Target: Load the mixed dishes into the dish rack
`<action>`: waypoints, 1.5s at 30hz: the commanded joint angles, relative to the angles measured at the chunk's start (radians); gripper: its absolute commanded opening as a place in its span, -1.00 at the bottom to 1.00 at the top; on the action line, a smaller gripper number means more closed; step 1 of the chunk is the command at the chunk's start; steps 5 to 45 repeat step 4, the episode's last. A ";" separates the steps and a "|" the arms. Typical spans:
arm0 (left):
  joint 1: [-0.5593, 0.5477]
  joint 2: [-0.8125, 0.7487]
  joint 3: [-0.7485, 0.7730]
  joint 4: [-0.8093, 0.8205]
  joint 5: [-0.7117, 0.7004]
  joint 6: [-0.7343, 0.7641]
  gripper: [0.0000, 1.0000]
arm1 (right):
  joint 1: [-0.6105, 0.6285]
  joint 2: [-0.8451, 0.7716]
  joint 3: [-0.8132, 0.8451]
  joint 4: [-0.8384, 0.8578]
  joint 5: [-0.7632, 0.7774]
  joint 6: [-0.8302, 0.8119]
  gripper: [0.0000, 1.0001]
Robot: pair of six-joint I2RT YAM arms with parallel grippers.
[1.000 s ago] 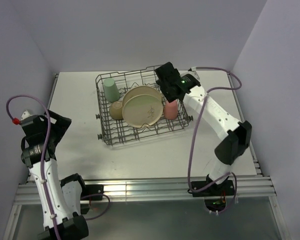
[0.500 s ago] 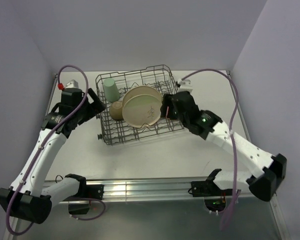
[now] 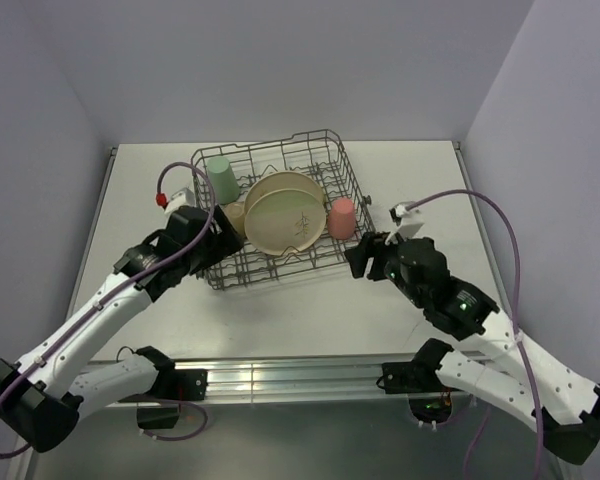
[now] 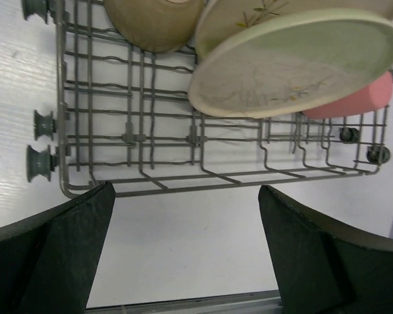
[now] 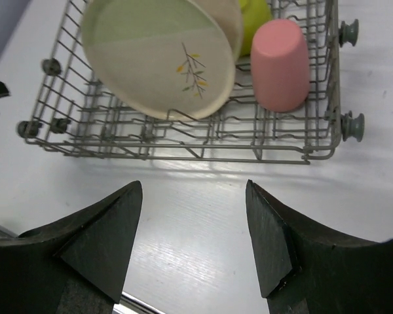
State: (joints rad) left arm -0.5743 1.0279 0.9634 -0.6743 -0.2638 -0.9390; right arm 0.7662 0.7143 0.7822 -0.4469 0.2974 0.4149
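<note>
Table point(image 3: 310, 310): white, both arms reaching over it.
Dish rack point(image 3: 280, 262): mid-table, slightly skewed.
Left gripper point(image 4: 185, 196): at the rack's near-left corner, jaws spread wide, holding nothing.
Right gripper point(image 5: 193, 190): near the rack's near-right corner, jaws apart, empty.

In the rack:
- leaf-sprig plate point(image 3: 285, 222) on edge, with the second plate point(image 3: 280, 182) close behind it
- tan bowl point(image 3: 232, 220) left of the plates
- lime-green piece point(image 5: 255, 16), mostly hidden, probably a bowl
- mint-green cup point(image 3: 221, 180) at the far-left corner
- coral-pink cup point(image 3: 341, 217) on the right side

Grey wire rack point(image 3: 242, 262) holding two cream plates point(image 3: 285, 222) on edge, mint cup point(image 3: 221, 180) far-left, pink cup point(image 3: 341, 217) right.
</note>
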 commanded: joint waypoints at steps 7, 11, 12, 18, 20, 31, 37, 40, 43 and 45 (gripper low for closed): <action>-0.055 -0.057 -0.040 0.105 -0.026 -0.084 0.97 | 0.007 -0.142 -0.089 0.094 -0.069 0.030 0.44; -0.055 -0.057 -0.040 0.105 -0.026 -0.084 0.97 | 0.007 -0.142 -0.089 0.094 -0.069 0.030 0.44; -0.055 -0.057 -0.040 0.105 -0.026 -0.084 0.97 | 0.007 -0.142 -0.089 0.094 -0.069 0.030 0.44; -0.055 -0.057 -0.040 0.105 -0.026 -0.084 0.97 | 0.007 -0.142 -0.089 0.094 -0.069 0.030 0.44; -0.055 -0.057 -0.040 0.105 -0.026 -0.084 0.97 | 0.007 -0.142 -0.089 0.094 -0.069 0.030 0.44; -0.055 -0.057 -0.040 0.105 -0.026 -0.084 0.97 | 0.007 -0.142 -0.089 0.094 -0.069 0.030 0.44; -0.055 -0.057 -0.040 0.105 -0.026 -0.084 0.97 | 0.007 -0.142 -0.089 0.094 -0.069 0.030 0.44; -0.055 -0.057 -0.040 0.105 -0.026 -0.084 0.97 | 0.007 -0.142 -0.089 0.094 -0.069 0.030 0.44; -0.055 -0.057 -0.040 0.105 -0.026 -0.084 0.97 | 0.007 -0.142 -0.089 0.094 -0.069 0.030 0.44; -0.055 -0.057 -0.040 0.105 -0.026 -0.084 0.97 | 0.007 -0.142 -0.089 0.094 -0.069 0.030 0.44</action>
